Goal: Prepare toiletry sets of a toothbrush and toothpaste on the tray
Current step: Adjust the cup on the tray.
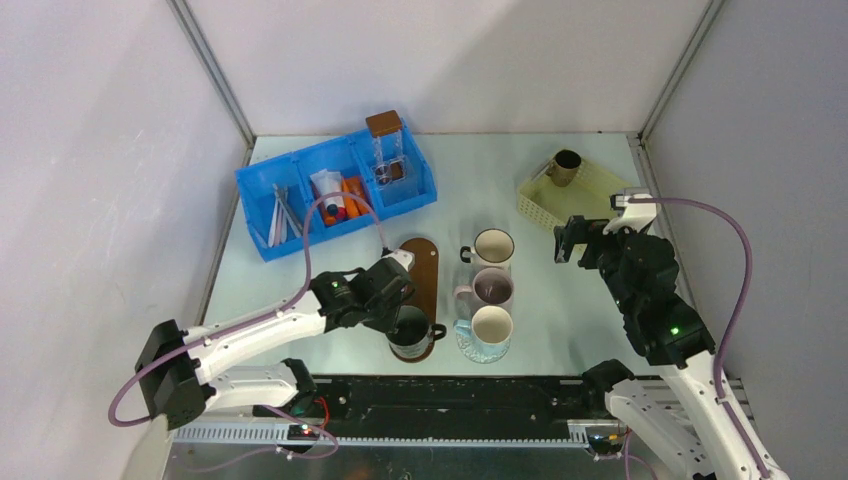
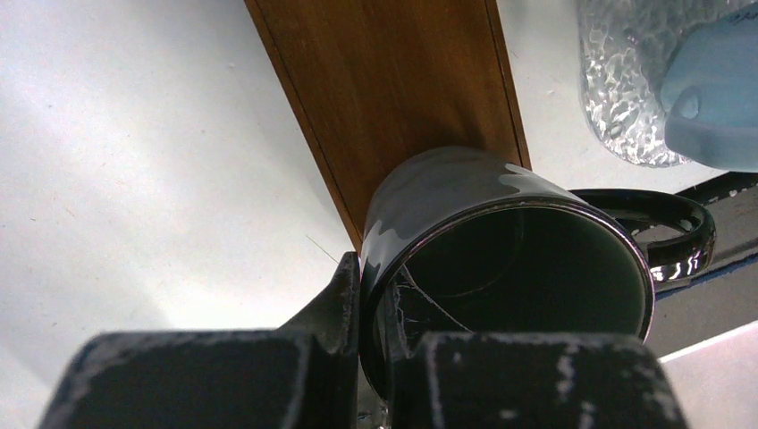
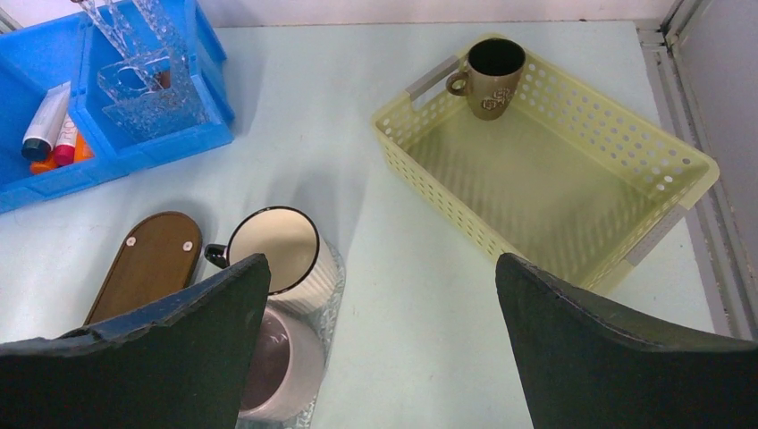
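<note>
Thin grey toothbrushes [image 1: 282,215] lie in the left compartment of a blue bin [image 1: 300,238]. Orange and white toothpaste tubes [image 1: 337,200] [image 3: 49,125] fill its middle compartment. On the table's middle lies a brown wooden oval tray [image 1: 424,268] [image 2: 393,80] [image 3: 147,264], and a glossy black mug [image 1: 412,332] [image 2: 501,223] stands on its near end. My left gripper [image 1: 400,310] [image 2: 375,286] is shut on the mug's rim, one finger outside and one inside. Over to the right, my right gripper [image 1: 570,240] [image 3: 380,268] hangs open and empty above the table.
A white mug [image 1: 492,247] [image 3: 273,250], a pink mug [image 1: 492,290] [image 3: 277,357] and a pale blue mug [image 1: 490,328] [image 2: 715,89] stand on a clear glass tray [image 2: 617,80]. A yellow basket [image 1: 540,205] [image 3: 438,188] holds a brown mug [image 1: 565,165] [image 3: 490,76]. A clear brown-lidded box [image 1: 386,150] stands in the bin.
</note>
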Controlling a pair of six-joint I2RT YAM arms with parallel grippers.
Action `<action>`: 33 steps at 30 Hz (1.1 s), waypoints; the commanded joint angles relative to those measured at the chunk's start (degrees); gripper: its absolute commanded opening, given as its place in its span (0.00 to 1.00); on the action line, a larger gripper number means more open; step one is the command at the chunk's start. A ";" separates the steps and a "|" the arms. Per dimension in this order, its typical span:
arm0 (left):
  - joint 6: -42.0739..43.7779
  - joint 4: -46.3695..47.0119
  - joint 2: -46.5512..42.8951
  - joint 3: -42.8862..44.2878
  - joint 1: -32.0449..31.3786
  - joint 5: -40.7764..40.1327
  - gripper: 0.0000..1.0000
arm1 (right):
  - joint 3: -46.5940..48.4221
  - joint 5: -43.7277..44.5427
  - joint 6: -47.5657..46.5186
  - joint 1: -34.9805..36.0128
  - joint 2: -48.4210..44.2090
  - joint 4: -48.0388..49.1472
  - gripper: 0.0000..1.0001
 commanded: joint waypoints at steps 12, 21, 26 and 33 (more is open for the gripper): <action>-4.94 3.80 -0.81 -0.24 -2.46 -2.10 0.05 | -1.30 0.01 0.91 -0.23 0.39 0.49 0.99; -5.42 2.92 -0.21 -0.86 -2.59 -3.14 0.07 | -1.92 -0.09 0.87 -0.34 0.49 1.20 0.99; -4.93 1.87 0.38 -0.39 -2.71 -3.98 0.10 | -2.12 -0.15 0.94 -0.33 0.53 1.24 0.99; -4.83 1.30 -0.18 0.23 -2.70 -4.16 0.42 | -2.15 -0.18 0.61 -0.42 0.55 1.43 1.00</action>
